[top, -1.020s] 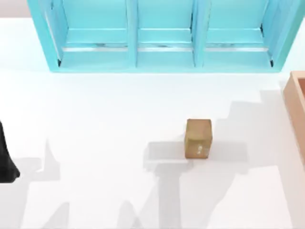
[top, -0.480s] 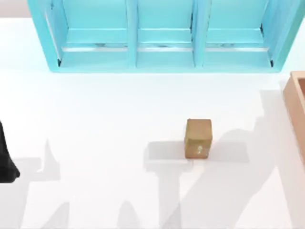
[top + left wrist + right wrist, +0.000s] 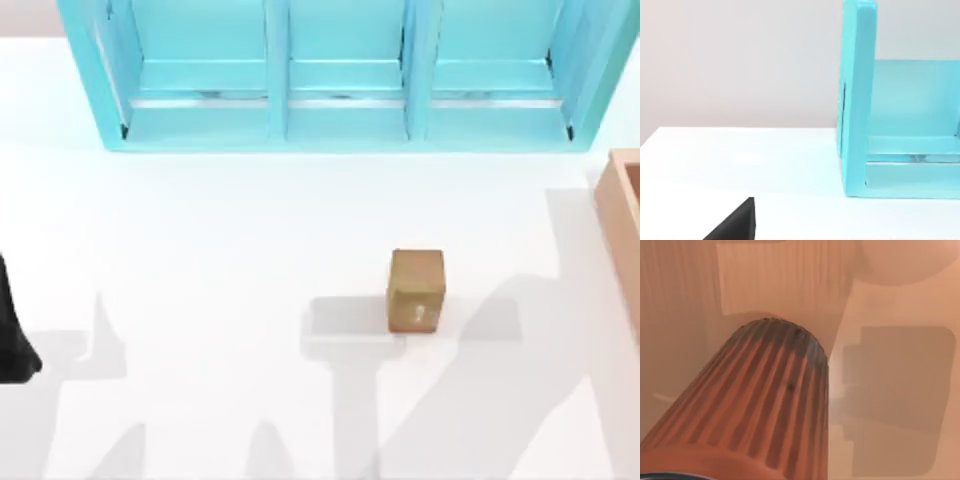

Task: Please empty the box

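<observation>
White table (image 3: 220, 250), turquoise shelf unit (image 3: 345, 75) at back, pale wall (image 3: 740, 60).

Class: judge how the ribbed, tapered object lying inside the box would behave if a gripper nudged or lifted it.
The ribbed object looks round and tapered, so a nudge would probably roll it in a curve. Its ridges may aid grip. It lies against the box floor, seemingly rigid.
</observation>
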### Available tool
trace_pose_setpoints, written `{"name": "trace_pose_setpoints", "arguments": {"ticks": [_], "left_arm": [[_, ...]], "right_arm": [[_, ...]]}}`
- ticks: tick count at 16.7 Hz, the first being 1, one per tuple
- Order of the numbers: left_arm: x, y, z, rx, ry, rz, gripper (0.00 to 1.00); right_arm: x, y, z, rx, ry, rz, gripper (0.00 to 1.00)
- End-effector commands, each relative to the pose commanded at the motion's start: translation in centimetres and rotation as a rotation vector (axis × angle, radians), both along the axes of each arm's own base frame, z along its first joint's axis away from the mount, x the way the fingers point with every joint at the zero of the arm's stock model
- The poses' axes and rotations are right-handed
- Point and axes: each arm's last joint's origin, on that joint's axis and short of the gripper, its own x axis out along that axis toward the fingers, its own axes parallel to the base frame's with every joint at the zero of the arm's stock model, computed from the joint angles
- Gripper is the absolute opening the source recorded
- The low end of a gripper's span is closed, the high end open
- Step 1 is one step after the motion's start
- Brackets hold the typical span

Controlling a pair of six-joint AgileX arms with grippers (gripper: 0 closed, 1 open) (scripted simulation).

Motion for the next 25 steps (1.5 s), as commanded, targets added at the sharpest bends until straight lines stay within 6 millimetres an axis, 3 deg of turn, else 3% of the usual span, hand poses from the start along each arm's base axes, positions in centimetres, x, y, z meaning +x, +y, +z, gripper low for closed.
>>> {"name": "trace_pose_setpoints", "arguments": {"ticks": [12, 22, 25], "left_arm": [[0.0, 0.0, 0.0, 0.000, 0.000, 0.000, 1.00], [0.0, 0.0, 0.0, 0.000, 0.000, 0.000, 1.00], [0.0, 0.0, 0.0, 0.000, 0.000, 0.000, 1.00]], "right_arm": [[0.0, 0.0, 0.0, 0.000, 0.000, 0.000, 0.02], [0.0, -0.1, 0.1, 0.002, -0.004, -0.003, 0.00], [0.0, -1.2, 2.3, 0.045, -0.063, -0.028, 0.00]]}}
